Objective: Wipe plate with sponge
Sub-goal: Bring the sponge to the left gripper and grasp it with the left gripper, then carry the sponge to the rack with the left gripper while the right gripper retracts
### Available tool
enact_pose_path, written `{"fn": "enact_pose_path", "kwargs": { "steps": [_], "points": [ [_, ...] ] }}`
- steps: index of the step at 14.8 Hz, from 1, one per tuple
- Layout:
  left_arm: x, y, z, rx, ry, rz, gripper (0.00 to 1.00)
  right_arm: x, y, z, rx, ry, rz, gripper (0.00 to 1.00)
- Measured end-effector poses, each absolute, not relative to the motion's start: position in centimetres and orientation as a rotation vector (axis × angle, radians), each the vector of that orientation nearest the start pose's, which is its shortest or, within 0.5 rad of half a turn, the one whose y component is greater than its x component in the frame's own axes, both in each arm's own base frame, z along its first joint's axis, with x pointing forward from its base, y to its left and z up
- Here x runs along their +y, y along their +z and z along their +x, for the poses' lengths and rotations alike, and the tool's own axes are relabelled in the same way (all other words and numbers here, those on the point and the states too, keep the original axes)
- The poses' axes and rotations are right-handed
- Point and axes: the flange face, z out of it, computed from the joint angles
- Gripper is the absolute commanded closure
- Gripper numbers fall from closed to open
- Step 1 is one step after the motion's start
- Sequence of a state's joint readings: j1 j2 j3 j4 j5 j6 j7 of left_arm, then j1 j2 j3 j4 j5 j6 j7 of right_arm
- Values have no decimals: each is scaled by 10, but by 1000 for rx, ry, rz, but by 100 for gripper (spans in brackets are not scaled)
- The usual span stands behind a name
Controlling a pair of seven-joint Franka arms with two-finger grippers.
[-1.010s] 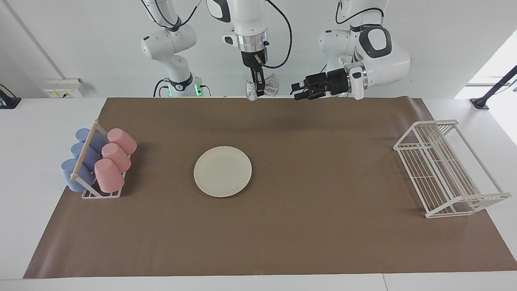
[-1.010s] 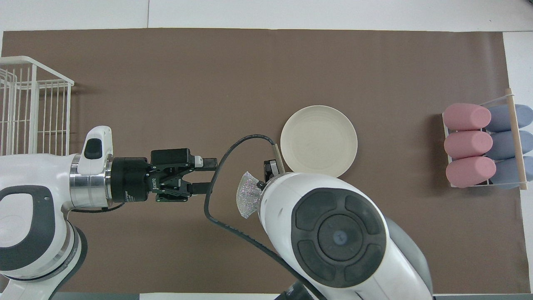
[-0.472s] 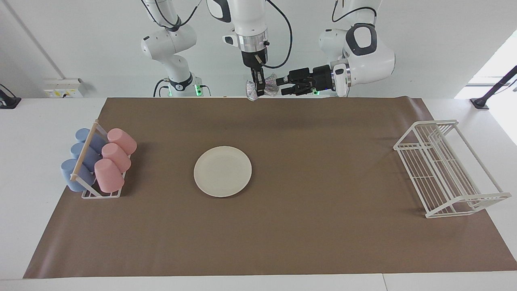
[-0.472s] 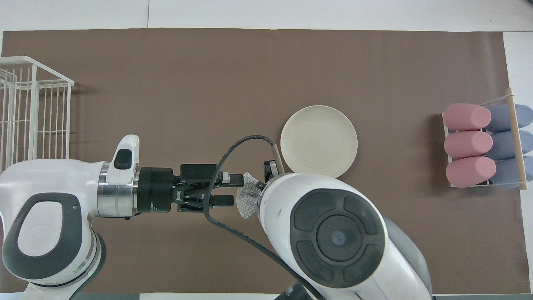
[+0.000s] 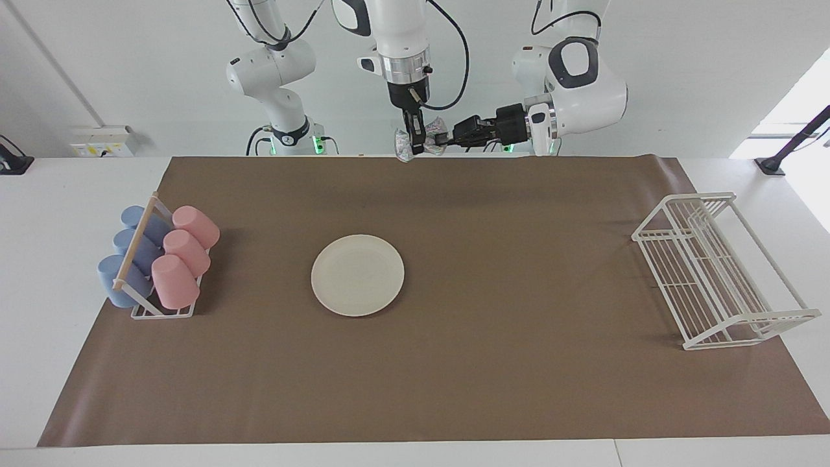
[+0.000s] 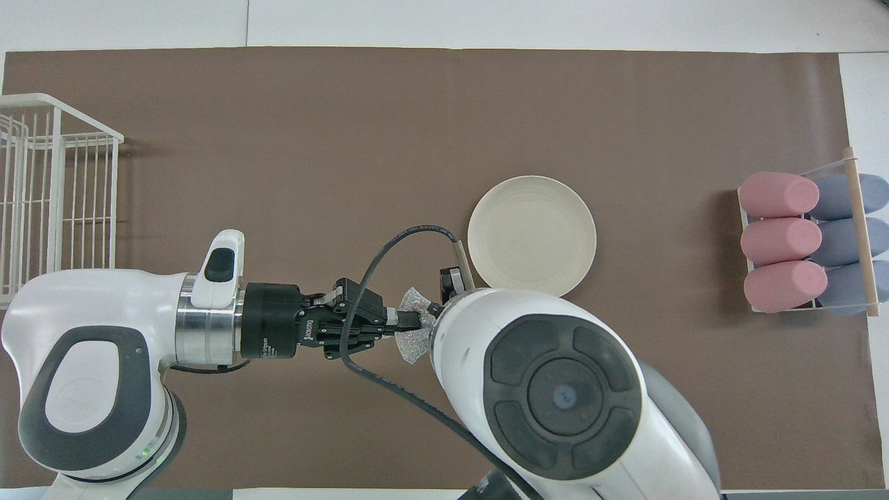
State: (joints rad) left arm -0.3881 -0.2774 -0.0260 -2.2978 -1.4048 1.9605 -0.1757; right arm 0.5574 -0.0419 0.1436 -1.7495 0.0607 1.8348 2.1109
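The sponge (image 5: 421, 141) hangs high over the mat's edge by the robots, clamped by 2 grippers: the right gripper (image 5: 413, 144) from above, the left gripper (image 5: 441, 138) pinching its free end sideways. The plate (image 5: 357, 275) lies mid-mat. A clean handover wants the right releasing only once the left's grip is firm.

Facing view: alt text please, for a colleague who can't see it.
Both arms hold the sponge in mid-air at the robots' edge of the brown mat: right gripper from above, left gripper from the side. The plate lies bare mid-mat.
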Motion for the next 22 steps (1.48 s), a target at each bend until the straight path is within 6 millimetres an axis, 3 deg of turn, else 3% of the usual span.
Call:
{"fn": "enact_pose_path", "kwargs": {
  "steps": [1,2,3,7,12,14,17,22],
  "points": [
    [-253,504,413,413,-459,1866,100,367,586,425,1962,48,-2279,54],
    [-253,504,413,422,-465,1865,100,367,587,425,1962,48,-2278,23],
    [-253,504,413,428,-469,1864,100,367,587,425,1963,48,-2278,4],
    [-252,505,413,444,-477,1860,100,358,589,432,1852,29,-2361,0],
    [-248,505,416,457,-469,1856,100,308,603,455,1445,-32,-2636,0],
    [-245,503,418,476,-445,1867,100,272,606,473,1205,-58,-2769,0],
    [-235,493,422,508,-407,1968,100,199,608,505,833,-103,-2920,0],
    [-219,476,422,560,-375,2284,100,94,604,531,344,-94,-3059,0]
  ]
}}
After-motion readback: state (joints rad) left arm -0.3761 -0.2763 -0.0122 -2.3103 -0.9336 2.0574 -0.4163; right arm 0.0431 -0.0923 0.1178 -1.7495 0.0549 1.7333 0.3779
